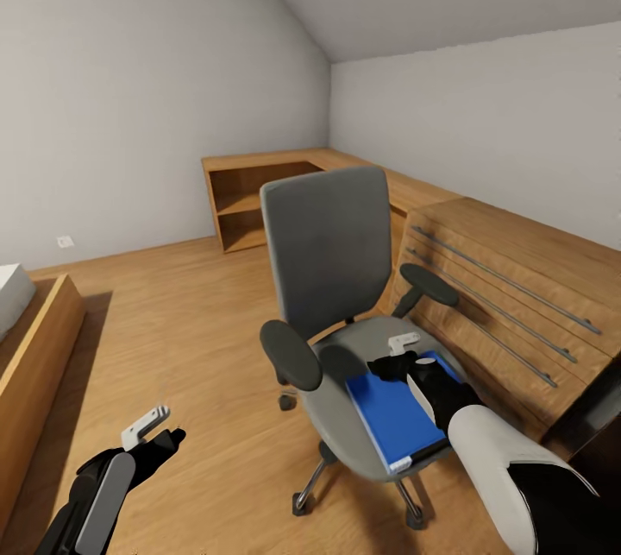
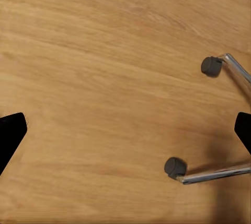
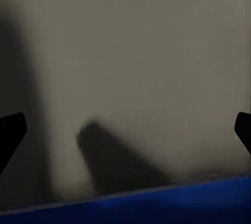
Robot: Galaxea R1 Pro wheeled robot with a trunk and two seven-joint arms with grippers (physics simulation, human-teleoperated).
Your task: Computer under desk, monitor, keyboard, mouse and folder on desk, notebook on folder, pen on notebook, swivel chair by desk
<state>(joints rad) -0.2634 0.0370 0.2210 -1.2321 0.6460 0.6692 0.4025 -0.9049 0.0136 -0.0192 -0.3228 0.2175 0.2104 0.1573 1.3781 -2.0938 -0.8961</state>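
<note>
The swivel chair [image 1: 328,253] stands mid-room with its grey seat toward me. On that seat lies the bright blue folder [image 1: 392,417], flat, with its dark spine at the near edge. My right gripper [image 1: 394,362] hovers just above the folder's far end and the seat, open. The right wrist view looks onto the grey seat [image 3: 136,67], with the folder's edge [image 3: 157,208] along one side and the right gripper [image 3: 125,130] spread wide. My left gripper [image 1: 164,436] is open, low over the floor left of the chair. In the left wrist view, the left gripper [image 2: 125,132] hangs over bare floor near two chair casters [image 2: 175,166].
A light-wood chest with long bar handles [image 1: 509,279] stands close to the chair's right. A dark black surface [image 1: 595,425] shows at the lower right edge. A wooden shelf unit [image 1: 259,192] lines the back wall. A bed frame [image 1: 34,356] is at the left.
</note>
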